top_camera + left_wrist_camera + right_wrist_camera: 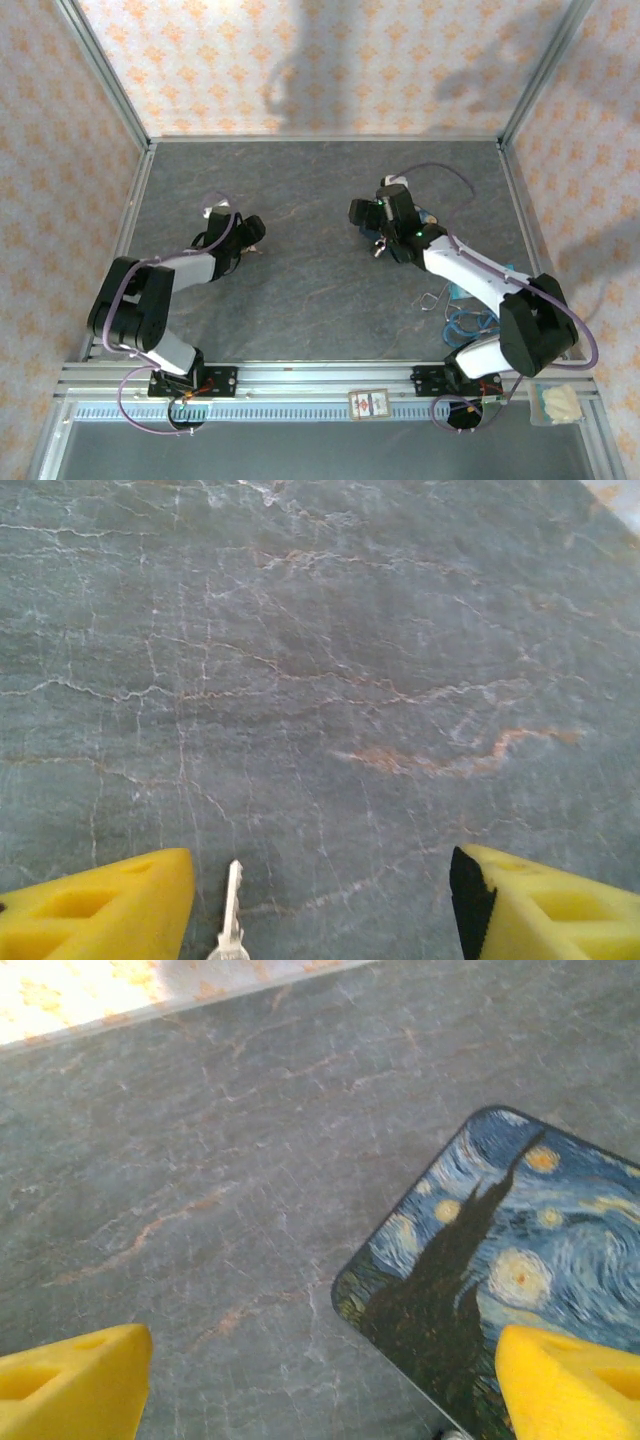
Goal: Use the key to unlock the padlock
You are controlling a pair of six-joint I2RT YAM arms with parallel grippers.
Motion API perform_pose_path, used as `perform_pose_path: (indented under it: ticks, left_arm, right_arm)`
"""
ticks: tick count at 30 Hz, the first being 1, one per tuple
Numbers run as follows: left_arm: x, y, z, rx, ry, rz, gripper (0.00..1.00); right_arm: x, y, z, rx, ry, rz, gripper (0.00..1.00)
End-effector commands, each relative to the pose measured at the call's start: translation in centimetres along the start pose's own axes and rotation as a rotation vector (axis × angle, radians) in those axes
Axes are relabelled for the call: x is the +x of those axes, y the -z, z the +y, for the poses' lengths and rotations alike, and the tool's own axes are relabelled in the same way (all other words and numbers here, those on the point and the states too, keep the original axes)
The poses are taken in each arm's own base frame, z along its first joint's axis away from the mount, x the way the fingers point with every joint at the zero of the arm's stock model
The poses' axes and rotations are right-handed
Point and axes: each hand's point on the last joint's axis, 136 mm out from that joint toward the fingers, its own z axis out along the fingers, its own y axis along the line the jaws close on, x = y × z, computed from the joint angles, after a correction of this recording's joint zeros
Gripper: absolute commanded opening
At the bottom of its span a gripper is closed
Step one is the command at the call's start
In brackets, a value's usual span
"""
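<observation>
key: the key point(231, 910) lies flat on the surface point(320, 630), blade pointing away, between the fingers of the left end effector point(322, 885) but touching neither.
key offset: it sits just beside one finger point(120, 905) and well apart from the other, so it is far off centre.
left end effector: fingers apart, nothing clamped.
risk, pinch: a close from here probably meets the key on one side first and slides or spins it rather than gripping it.
risk, flat key: the key is thin and lies flush, so the pads may ride over it and come up empty.
risk, pose: a grab by the blade would leave nothing free to enter the lock.
padlock: a small silvery glint under the right arm is likely the padlock point(380, 250); too small to be sure.
right end effector point(325, 1360): fingers apart, empty, over the corner of the box point(500, 1260).
risk, box: one finger hangs above the box, so a descent may strike it and shove whatever lies beside it.
risk, lock: if loose, the padlock would likely twist away when the key pushes in.
</observation>
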Motion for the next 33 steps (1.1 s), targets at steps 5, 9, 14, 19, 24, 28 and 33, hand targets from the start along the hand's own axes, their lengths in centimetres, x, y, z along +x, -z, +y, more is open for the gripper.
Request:
perform_pose_path:
  ticks: [5, 9, 14, 19, 24, 28, 33]
  left_arm:
    - [0.3, -1.6, 1.7, -0.113, -0.044, 0.042, 0.46]
    - [1.0, -1.9, 1.6, -0.107, -0.048, 0.07, 0.45]
    - [3.1, -2.0, 1.3, -0.077, -0.041, 0.107, 0.41]
    - [5.6, -2.1, -0.6, -0.012, -0.037, 0.152, 0.37]
    - [8.7, -1.6, -3.8, 0.067, -0.046, 0.2, 0.36]
    - [11.4, -1.1, -6.3, 0.126, -0.062, 0.245, 0.36]
    - [13.2, 0.0, -9.2, 0.204, -0.048, 0.273, 0.36]
  right_arm:
    - [-0.1, 1.6, -1.9, 0.103, -0.029, 0.012, 0.89]
    - [0.0, 1.2, -1.9, 0.105, -0.036, 0.014, 0.89]
    - [-0.2, 0.5, -1.4, 0.093, -0.038, 0.017, 0.89]
    - [-0.4, 0.4, -0.8, 0.07, -0.038, 0.017, 0.89]
    - [-0.6, 0.5, -0.7, 0.064, -0.044, 0.01, 0.89]
    - [-0.4, 0.5, -0.6, 0.056, -0.048, 0.016, 0.89]
    - [-0.3, 0.3, -0.1, 0.031, -0.051, 0.029, 0.89]
